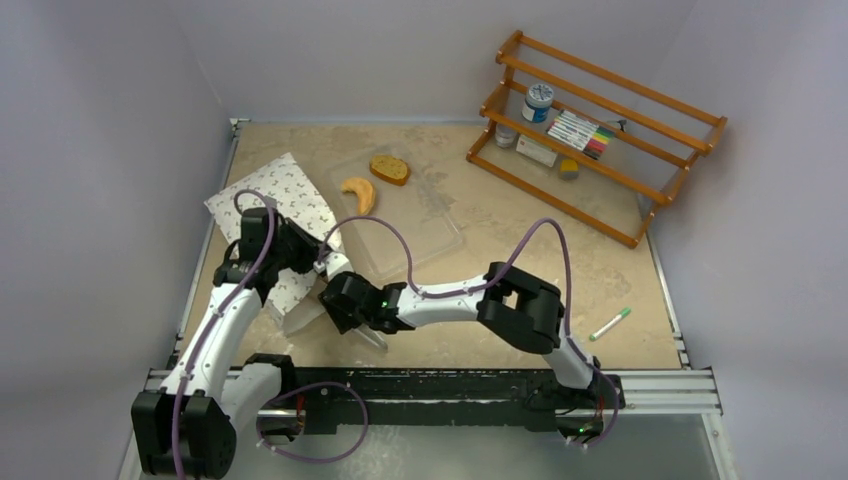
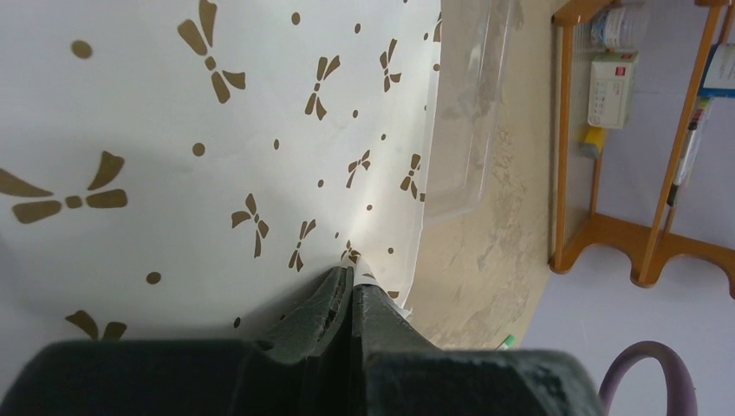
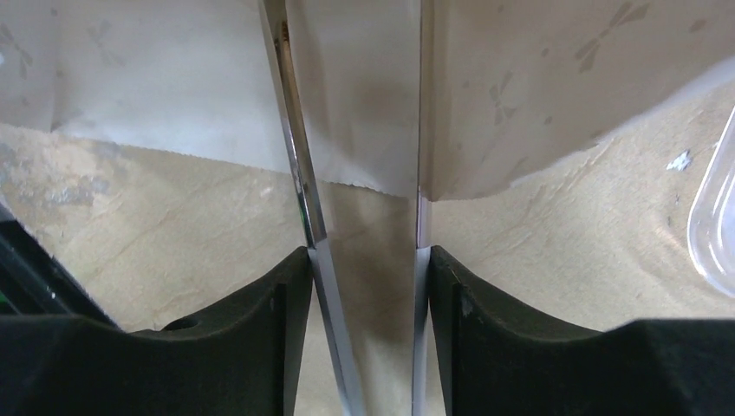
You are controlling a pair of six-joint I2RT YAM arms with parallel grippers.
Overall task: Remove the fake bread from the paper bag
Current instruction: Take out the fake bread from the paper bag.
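Note:
The paper bag [image 1: 275,195], white with small brown marks, lies at the left of the table. My left gripper [image 1: 312,256] is shut on the bag's near edge, which shows pinched between the jaws in the left wrist view [image 2: 354,282]; the bag [image 2: 217,130] fills the left part of that view. My right gripper [image 1: 338,302] holds the metal tongs [image 3: 299,173], whose two arms reach into the bag's mouth [image 3: 520,78]. A golden croissant [image 1: 359,193] and a brown slice [image 1: 390,169] lie on the clear tray [image 1: 430,225]. What is inside the bag is hidden.
A wooden rack [image 1: 600,130] with jars and markers stands at the back right. A green-tipped marker [image 1: 610,324] lies at the near right. The tray's edge shows in the left wrist view [image 2: 468,104] and in the right wrist view [image 3: 715,217].

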